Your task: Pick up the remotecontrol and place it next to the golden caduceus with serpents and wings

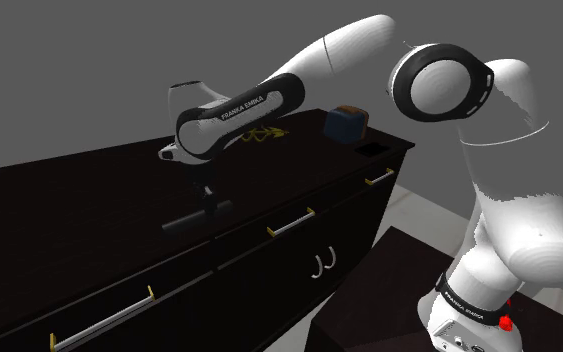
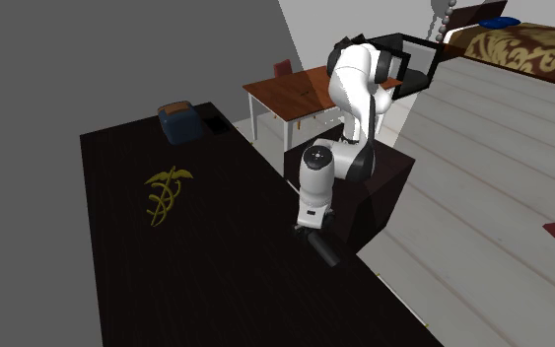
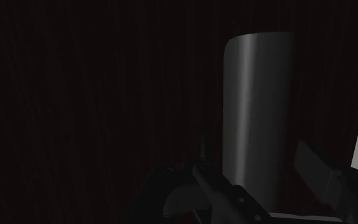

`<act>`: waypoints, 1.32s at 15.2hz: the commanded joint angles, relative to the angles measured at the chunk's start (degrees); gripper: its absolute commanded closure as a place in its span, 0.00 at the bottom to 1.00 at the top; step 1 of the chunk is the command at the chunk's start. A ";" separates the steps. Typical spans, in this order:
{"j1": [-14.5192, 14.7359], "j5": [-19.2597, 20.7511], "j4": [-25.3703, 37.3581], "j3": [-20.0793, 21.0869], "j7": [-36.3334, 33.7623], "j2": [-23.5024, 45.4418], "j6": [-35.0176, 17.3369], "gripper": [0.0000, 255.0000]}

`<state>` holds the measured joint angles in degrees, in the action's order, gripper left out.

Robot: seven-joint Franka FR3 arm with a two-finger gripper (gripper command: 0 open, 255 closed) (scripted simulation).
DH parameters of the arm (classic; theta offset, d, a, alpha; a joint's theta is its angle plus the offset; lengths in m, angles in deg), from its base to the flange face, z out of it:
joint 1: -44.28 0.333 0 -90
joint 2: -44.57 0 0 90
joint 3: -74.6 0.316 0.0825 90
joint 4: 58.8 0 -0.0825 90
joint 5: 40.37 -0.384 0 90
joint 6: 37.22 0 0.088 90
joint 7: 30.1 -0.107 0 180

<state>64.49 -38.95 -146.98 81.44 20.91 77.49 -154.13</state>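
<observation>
Your Franka arm (image 1: 319, 55) bends low over a dark wooden dresser (image 1: 79, 205). Its black gripper (image 1: 209, 203) is set down over the remote control (image 1: 184, 220). The remote lies flat near the dresser's front edge, well apart from the golden caduceus (image 2: 164, 190), with bare dark top between them.

In the wrist view the gripper (image 3: 250, 153) is open, and its fingers (image 3: 314, 167) stand on either side of the remote's (image 3: 257, 95) grey body. A sliver of dark top shows between one finger and the remote's edge. On the other side you cannot make out whether the fingertip touches it. The remote's near end is hidden behind the hand, and no buttons can be read on it.

From the shoulder view the forearm covers most of the caduceus (image 1: 264, 133), leaving only a few gold strands showing. In the second exterior view the white hand hides part of the gripper (image 2: 312, 232), and the remote (image 2: 324, 251) pokes out below it as a dark bar.

Past the caduceus, at the dresser's far end, sits a blue boxy thing with a brown top (image 2: 176, 120). You cannot tell what it is. Silver bar handles (image 1: 291, 224) with brass-coloured ends line the drawer fronts. Farther from the caduceus, beyond the dresser, stand a brown table (image 2: 285, 94) and a bed (image 2: 521, 44) that is cut off by the picture's edge.
</observation>
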 commanded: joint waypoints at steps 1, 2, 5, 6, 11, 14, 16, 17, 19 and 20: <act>0.00 0.00 0.00 0.00 0.00 0.00 0.00 1.00; 0.00 0.00 0.00 0.00 0.00 0.00 0.00 1.00; 0.00 -0.01 -0.10 0.00 0.00 -0.05 -0.05 1.00; -0.01 -0.01 -0.18 0.01 0.00 -0.12 -0.06 1.00; -0.02 -0.07 0.52 0.04 0.00 -0.67 1.18 1.00; -0.05 -0.16 1.45 0.10 0.00 -1.58 3.02 1.00; -0.07 -0.22 2.12 0.14 0.00 -2.16 4.26 1.00; -0.07 -0.25 2.48 0.16 0.00 -2.43 4.89 1.00; -0.08 -0.30 3.29 0.19 -0.01 -2.91 6.19 1.00; -0.08 -0.32 3.71 0.21 -0.01 -3.14 6.83 1.00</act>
<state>64.42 -39.25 -143.75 81.64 20.87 74.55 -147.98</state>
